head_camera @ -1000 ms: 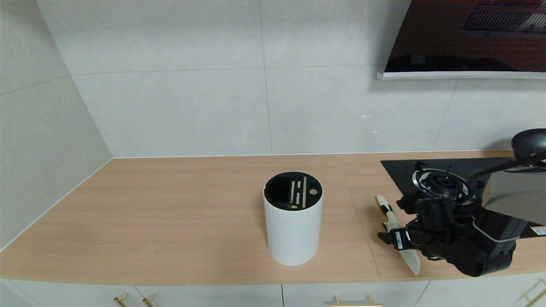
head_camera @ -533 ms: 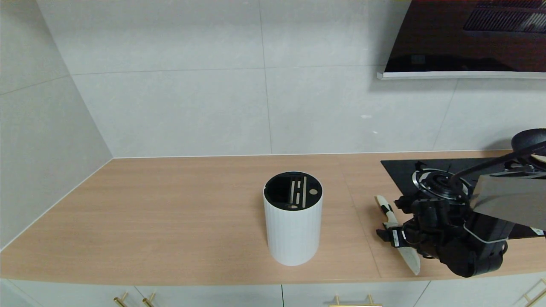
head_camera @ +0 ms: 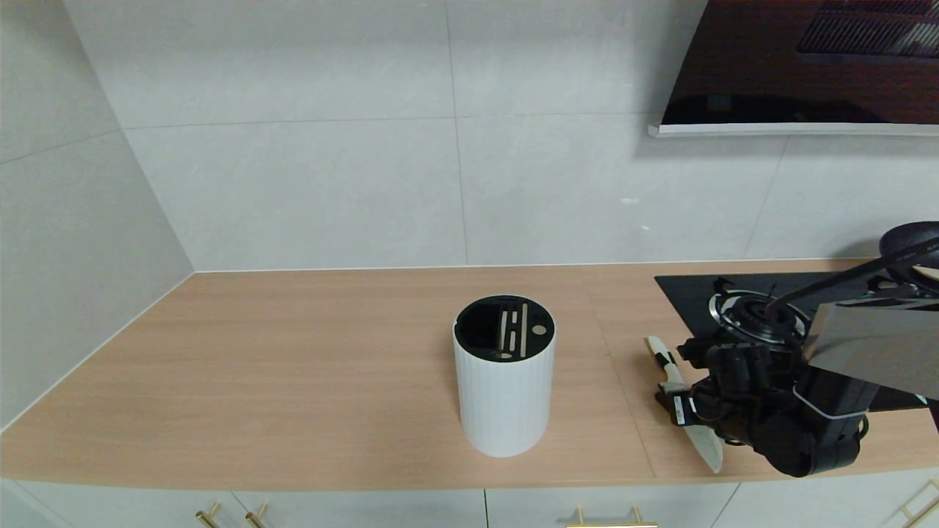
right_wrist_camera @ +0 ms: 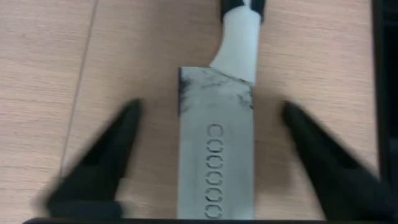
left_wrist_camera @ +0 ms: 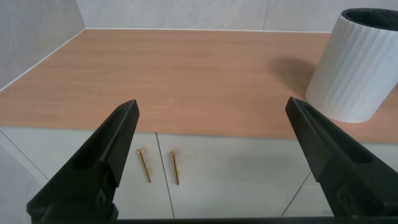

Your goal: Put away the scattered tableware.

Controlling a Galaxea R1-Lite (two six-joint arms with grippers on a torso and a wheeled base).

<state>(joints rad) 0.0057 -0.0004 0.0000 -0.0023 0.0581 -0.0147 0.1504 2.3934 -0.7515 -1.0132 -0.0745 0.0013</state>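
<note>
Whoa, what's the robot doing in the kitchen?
It is going for a knife that lies flat on the wooden counter, beside the stove. Its right gripper sits over the knife with one open finger on each side of the blade, not gripping it yet. A white round holder with slots on top stands mid-counter, nothing sticking out. The left gripper hangs open by the counter's front edge.

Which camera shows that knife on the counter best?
Right wrist view: the knife lies close up, framed by the open right gripper. The head view shows it farther off, partly hidden by that gripper. The left wrist view faces the white holder.
</note>
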